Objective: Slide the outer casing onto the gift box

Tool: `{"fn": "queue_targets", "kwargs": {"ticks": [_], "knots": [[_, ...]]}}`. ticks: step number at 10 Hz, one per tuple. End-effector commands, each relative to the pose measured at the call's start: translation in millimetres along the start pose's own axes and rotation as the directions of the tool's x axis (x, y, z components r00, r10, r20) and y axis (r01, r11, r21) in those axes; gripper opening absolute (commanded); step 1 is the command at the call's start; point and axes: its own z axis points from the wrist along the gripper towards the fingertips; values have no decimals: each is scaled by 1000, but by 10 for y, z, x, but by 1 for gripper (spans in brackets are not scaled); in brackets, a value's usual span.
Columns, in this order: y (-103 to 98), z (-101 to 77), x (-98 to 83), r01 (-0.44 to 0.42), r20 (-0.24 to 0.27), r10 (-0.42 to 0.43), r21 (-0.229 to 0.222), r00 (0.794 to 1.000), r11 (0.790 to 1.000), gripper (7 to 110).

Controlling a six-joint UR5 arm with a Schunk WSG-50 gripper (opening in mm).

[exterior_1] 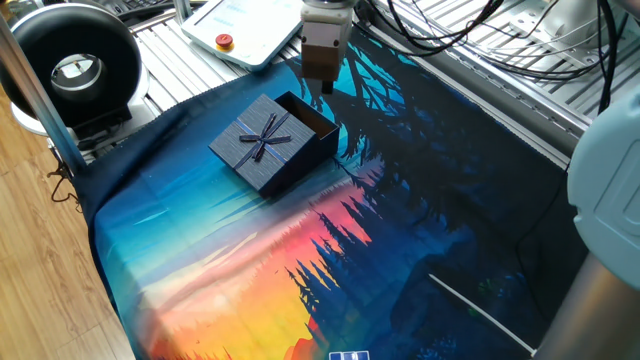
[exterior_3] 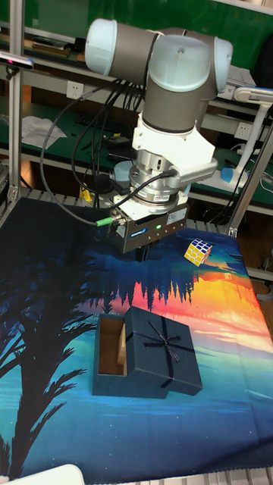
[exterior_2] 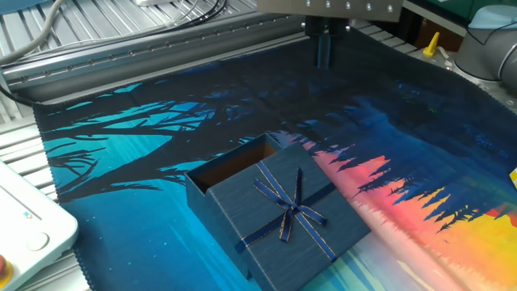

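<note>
1. The outer casing (exterior_1: pixel 262 142) lies on the table, on a printed cloth (exterior_1: pixel 230 270) with a sunset and dark trees. It covers most of the gift box (exterior_2: pixel 234 166), but not all: a strip of the brownish inside of the tray shows at one side. So I judge that the casing is only partly on, and this open strip is what remains to close.

2. The claw (exterior_1: pixel 323 83) hangs high above the cloth and touches nothing. In one fixed view its fingers look close together and nothing is between them. In the other fixed view only the tips are seen, and they also look nearly together. I would say it is closed or almost closed, and it holds nothing.

3. This position seems too high for a push. With the fingers together the claw makes one firm tip, but it is far higher than the exposed wall.

4. A risk: the casing is free on smooth cloth, so a push may move both parts together.

5. A small colour cube (exterior_3: pixel 196 251) sits well apart and should not disturb.
</note>
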Motion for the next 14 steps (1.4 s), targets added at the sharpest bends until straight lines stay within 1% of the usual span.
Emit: {"fn": "queue_targets", "kwargs": {"ticks": [1, 2, 4, 7, 8, 10, 11, 13, 14], "knots": [[99, -16, -8, -55, 2, 55, -40, 998, 998, 7], [47, -14, -23, -31, 10, 31, -20, 999, 999, 7], [102, -18, -91, -2, 38, 4, -42, 999, 999, 7], [120, -17, -42, 69, 21, -68, -47, 997, 996, 7], [226, -24, 2, 52, 5, -51, -91, 999, 995, 7], [248, -26, 15, 43, -1, -43, -100, 999, 994, 7], [244, -26, 23, 39, -4, -40, -98, 999, 994, 7], [107, -18, 90, 52, -33, -54, -45, 998, 998, 7], [84, -8, 96, 52, -38, -54, -36, 998, 998, 7]]}}
